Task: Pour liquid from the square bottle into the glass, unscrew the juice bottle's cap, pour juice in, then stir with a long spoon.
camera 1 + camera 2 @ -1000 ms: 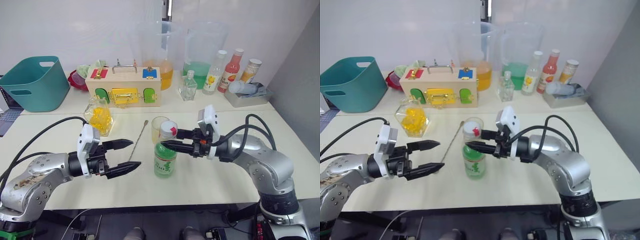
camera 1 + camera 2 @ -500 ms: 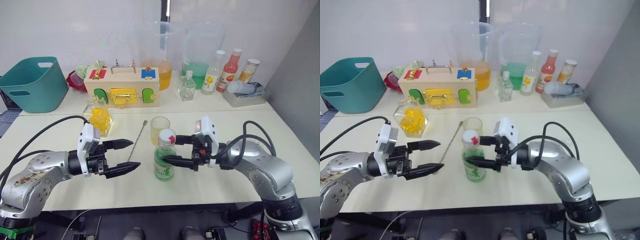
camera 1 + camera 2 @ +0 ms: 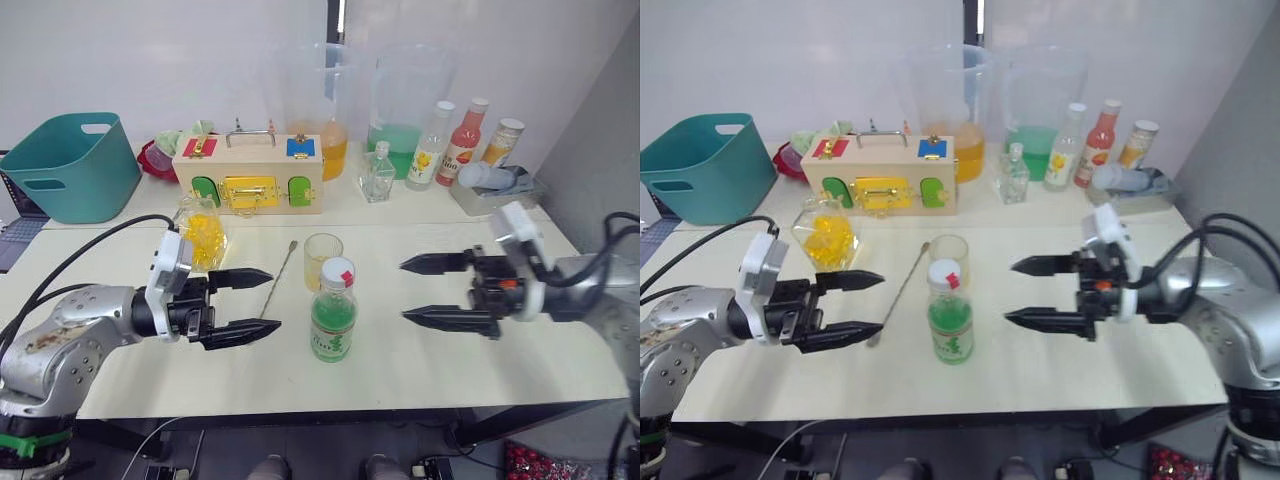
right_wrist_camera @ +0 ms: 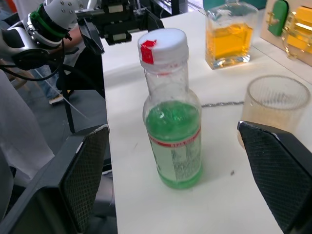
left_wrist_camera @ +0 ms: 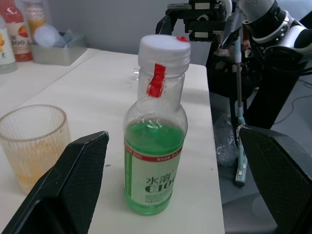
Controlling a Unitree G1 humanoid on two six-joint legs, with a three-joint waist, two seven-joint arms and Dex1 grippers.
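The juice bottle [image 3: 333, 318], green drink in its lower half, stands upright mid-table with its white cap [image 3: 338, 272] on. Just behind it is the glass [image 3: 322, 256], tinted yellowish inside. The long spoon [image 3: 278, 276] lies on the table left of the glass. The square bottle [image 3: 203, 233] with yellow liquid stands further left. My left gripper [image 3: 275, 298] hovers open left of the juice bottle, holding nothing. My right gripper [image 3: 404, 290] is open and empty, a short gap to the bottle's right. The right wrist view looks at the bottle [image 4: 175, 141] from between its fingers [image 4: 83, 175].
A teal basket [image 3: 70, 165] sits at the back left, with a wooden latch box [image 3: 248, 173] beside it. Two tall pitchers [image 3: 315, 110] stand behind, then a small clear bottle [image 3: 377, 172], three more bottles [image 3: 463, 140] and a metal tray [image 3: 495, 192] at the back right.
My right gripper opened, let go of the juice bottle's top and drew back to the right. The bottle stays standing. The left gripper has barely moved.
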